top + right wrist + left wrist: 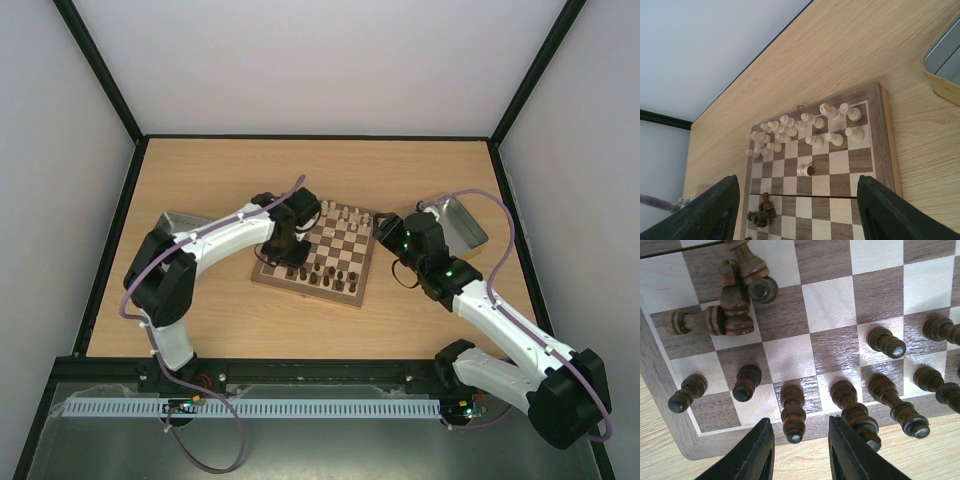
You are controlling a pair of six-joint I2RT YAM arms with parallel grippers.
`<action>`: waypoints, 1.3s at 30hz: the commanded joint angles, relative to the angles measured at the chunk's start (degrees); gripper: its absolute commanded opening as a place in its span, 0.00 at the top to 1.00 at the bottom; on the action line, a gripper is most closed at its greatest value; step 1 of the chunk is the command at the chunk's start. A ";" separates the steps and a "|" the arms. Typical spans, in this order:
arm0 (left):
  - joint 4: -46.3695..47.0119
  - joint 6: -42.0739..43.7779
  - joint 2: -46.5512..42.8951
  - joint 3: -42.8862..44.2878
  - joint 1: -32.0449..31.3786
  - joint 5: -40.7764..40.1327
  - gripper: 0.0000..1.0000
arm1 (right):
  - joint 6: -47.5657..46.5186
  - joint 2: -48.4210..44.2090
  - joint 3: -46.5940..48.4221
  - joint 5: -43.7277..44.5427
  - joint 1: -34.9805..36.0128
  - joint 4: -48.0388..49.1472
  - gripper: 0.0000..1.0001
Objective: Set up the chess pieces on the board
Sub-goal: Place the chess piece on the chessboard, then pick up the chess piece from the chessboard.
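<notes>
The board (343, 248) is seen mid-counter (200, 170), between the two arms. The left pincer (799, 424) is held low over the board's near-left edge with its jaws slightly parted. A dark piece (793, 412) is stood in the gap and is gripped by neither finger. More dark pieces (880, 390) are stood in loose rows beside it. A heap (732, 305) of toppled dark ones is seen further in, by the rim. The cream pieces (800, 125) are crowded along the far side, and a lone cream piece (805, 170) is laid mid-board. The right pincer (797, 181) is held off the board's right side, spread wide, with nothing in it. A tray (462, 222) is seen at far right.
</notes>
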 commanded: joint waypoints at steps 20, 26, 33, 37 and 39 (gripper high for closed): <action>21.74 -11.30 -13.97 -13.05 13.22 -3.21 0.63 | -14.73 16.45 13.51 -8.17 3.27 -5.59 0.38; 28.40 -13.49 -20.86 -19.22 18.29 -3.10 0.60 | -20.73 29.68 25.15 -4.60 10.49 -11.23 0.42; 29.42 -10.24 -29.88 -24.01 21.70 -5.50 0.55 | -24.81 46.03 41.78 -0.71 16.50 -22.59 0.53; 31.02 -8.09 -33.73 -26.87 22.62 -7.40 0.52 | -25.10 52.01 47.26 0.11 18.17 -26.80 0.56; 31.25 -7.42 -34.55 -27.60 22.96 -7.36 0.51 | -25.12 54.52 49.44 0.04 18.63 -28.56 0.59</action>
